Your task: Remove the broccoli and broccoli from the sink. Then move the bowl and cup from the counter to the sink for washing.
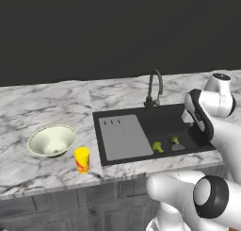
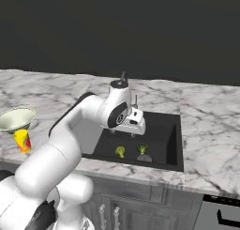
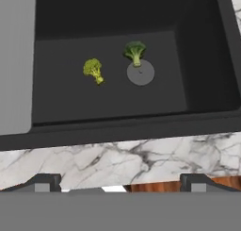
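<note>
The gripper (image 3: 120, 180) hangs above the sink (image 3: 202, 60) with its fingertips spread wide and nothing between them. Below lie the yellowish-green broccoli (image 3: 93, 70) and, just right, the darker broccoli (image 3: 135, 52) touching the grey drain (image 3: 140, 73). On the counter (image 1: 56, 100) left of the sink stand the bowl (image 1: 52, 140) and the cup (image 1: 82, 160), with the tap (image 1: 154, 88) at the far rim.

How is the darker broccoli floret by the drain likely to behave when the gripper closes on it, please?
The darker broccoli floret looks small and probably light, so a nudge may shift it. Its rounded crown over a thin stem suggests it could roll or pivot on the sink floor. It lies at the edge of the grey drain, so it may rock there.
</note>
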